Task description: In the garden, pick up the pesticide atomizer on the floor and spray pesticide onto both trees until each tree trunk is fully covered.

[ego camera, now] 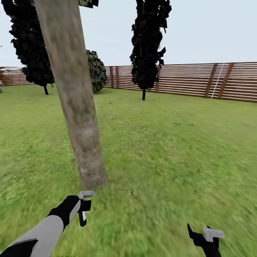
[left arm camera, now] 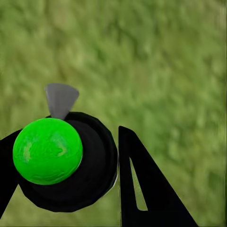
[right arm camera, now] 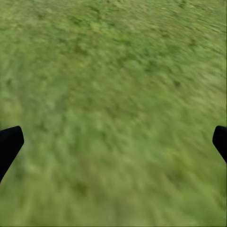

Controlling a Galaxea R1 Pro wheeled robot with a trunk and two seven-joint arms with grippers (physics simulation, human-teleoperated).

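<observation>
- Open lawn (ego camera: 171, 150) was seen stretching to the slatted wooden fence (ego camera: 185, 80), with broad free room on the right.
- A mottled tree trunk (ego camera: 76, 107) was pictured close ahead, its base just beyond the left tool (ego camera: 84, 208).
- The pesticide atomizer (left arm camera: 66, 163), black with a green cap, was held clenched in the left tool, the left arm extended low.
- The right tool (ego camera: 207, 237) was held low over grass, its black fingers (right arm camera: 9, 144) spread wide, released.
</observation>
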